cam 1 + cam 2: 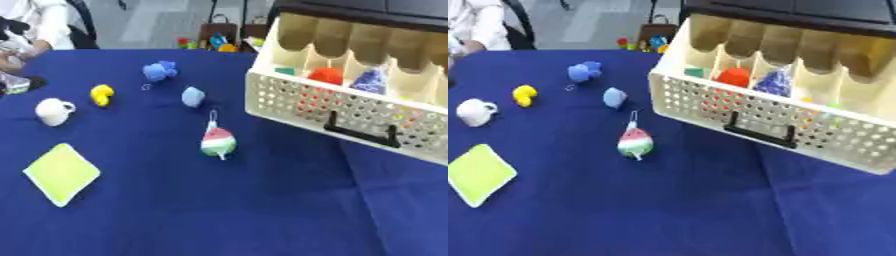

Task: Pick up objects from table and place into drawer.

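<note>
Blue table cloth (219, 210) fills frame. Cream perforated drawer (763, 112) upper right, pulled open, black handle (759, 131) on front; inside dividers: orange-red object (733, 76), blue patterned object (773, 82), small green piece (695, 72). Yellow-green square pad (61, 173) lower left. Watermelon-coloured plush (218, 142) with loop, centre. White cup-like object (52, 111) left. Blue plush (159, 70) upper centre-left, light blue piece (192, 96) below it, yellow piece (101, 94) between cup and blue ones. Neither robot hand clearly visible, state unknown.
</note>
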Motion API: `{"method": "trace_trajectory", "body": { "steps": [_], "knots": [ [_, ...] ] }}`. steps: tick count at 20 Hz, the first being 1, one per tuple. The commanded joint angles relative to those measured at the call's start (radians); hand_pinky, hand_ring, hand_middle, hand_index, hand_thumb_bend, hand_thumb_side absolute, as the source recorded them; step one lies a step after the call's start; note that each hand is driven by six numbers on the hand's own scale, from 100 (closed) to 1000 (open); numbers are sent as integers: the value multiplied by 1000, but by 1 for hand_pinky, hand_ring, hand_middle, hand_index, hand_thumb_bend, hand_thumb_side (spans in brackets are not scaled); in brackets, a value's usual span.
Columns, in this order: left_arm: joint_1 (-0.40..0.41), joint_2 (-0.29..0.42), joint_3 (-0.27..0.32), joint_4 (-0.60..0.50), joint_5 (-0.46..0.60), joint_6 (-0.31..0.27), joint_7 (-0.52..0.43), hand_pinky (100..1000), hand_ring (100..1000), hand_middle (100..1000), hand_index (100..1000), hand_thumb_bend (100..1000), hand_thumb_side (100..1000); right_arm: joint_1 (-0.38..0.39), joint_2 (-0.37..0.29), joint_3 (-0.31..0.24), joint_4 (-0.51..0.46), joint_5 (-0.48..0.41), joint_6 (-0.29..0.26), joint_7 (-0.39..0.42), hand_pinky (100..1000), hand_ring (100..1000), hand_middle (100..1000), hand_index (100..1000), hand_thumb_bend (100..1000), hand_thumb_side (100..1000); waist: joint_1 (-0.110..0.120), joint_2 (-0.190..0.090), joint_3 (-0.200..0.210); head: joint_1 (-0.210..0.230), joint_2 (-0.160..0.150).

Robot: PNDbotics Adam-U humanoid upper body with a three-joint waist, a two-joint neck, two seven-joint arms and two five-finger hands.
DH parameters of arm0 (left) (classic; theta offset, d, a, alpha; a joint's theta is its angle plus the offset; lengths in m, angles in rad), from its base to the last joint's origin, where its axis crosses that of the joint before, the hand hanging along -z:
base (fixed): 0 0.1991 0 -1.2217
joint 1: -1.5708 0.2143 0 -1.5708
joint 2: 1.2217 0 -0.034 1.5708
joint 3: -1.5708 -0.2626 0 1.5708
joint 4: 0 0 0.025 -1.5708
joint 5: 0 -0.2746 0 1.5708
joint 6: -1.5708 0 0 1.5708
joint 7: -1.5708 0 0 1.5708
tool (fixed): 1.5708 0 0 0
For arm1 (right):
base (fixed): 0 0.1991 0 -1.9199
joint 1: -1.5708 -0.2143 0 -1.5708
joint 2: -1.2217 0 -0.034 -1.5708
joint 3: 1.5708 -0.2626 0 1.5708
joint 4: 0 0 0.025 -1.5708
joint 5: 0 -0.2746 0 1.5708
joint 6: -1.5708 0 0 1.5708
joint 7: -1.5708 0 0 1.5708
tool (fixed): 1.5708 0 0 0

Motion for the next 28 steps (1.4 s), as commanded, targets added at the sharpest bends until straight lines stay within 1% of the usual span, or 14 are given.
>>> {"method": "trace_trajectory", "body": {
  "steps": [1,5,8,16,26,28],
  "knots": [
    [-25,46,-6,38,18,-14,-29,686,863,876,1000,502,641,-11,-24,1,-7,-13,0,4,505,569,575,709,100,910,0,-14,-2,9,-13],
    [-38,42,-23,68,24,-29,-59,678,856,870,995,531,672,-13,-22,3,-7,-14,0,5,503,568,573,709,100,910,-1,-10,-4,14,-19],
    [-52,38,-36,97,12,-33,-74,682,861,886,1000,541,668,-14,-21,4,-7,-15,0,6,502,568,571,709,100,910,-2,-8,-7,21,-25],
    [-97,14,-64,169,-68,-41,-100,696,874,915,1000,582,675,-18,-19,6,-7,-17,-4,7,496,567,566,709,100,910,-8,-1,-15,50,-54],
    [-138,-11,-74,255,-133,-47,-109,701,880,924,1000,595,681,-21,-18,11,-7,-17,-9,9,479,565,552,709,100,910,-16,19,-25,61,-70],
    [-150,-15,-75,275,-147,-49,-104,716,887,926,1000,600,680,-21,-19,11,-7,-16,-9,10,476,564,549,709,100,910,-17,21,-27,64,-73]
  ]
}}
